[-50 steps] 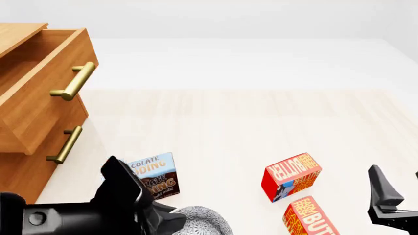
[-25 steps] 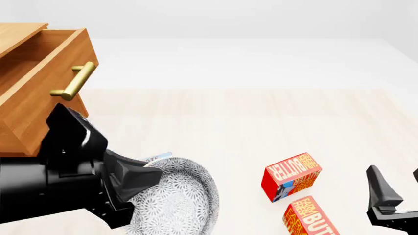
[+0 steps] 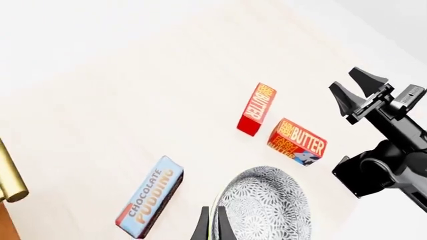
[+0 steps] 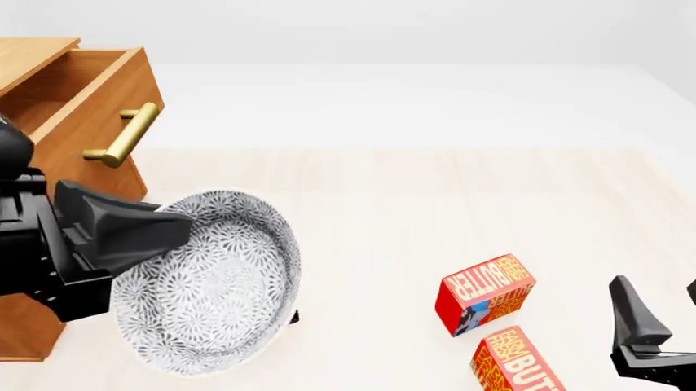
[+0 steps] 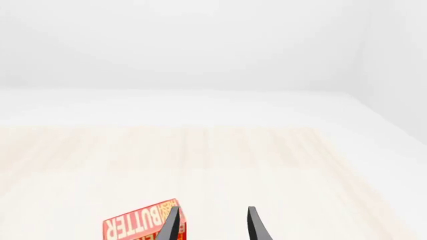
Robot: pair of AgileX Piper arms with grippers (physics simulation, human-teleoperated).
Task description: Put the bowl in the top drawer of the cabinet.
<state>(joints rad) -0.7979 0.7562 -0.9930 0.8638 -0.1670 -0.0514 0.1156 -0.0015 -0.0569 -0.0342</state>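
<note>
The bowl [image 4: 212, 285], white with a grey floral speckle, hangs tilted on edge above the table, just right of the cabinet [image 4: 24, 330]. My left gripper [image 4: 179, 221] is shut on its upper rim; the left wrist view shows the two fingers [image 3: 203, 229] pinched together at the edge of the bowl [image 3: 267, 210]. The top drawer [image 4: 77, 106] stands pulled open above and left of the bowl, its brass handle [image 4: 122, 134] facing right. My right gripper [image 4: 661, 316] rests open low at the right, with nothing between its fingers [image 5: 172, 225].
Two red butter boxes [image 4: 486, 293] [image 4: 520, 362] lie on the table near the right gripper. A blue chocolate pudding box [image 3: 150, 202] lies below the bowl. The left arm hides the lower drawer in the front view.
The left gripper has risen and swung left toward the cabinet with the bowl, which now covers the pudding box in the front view. The right arm has stayed still.
</note>
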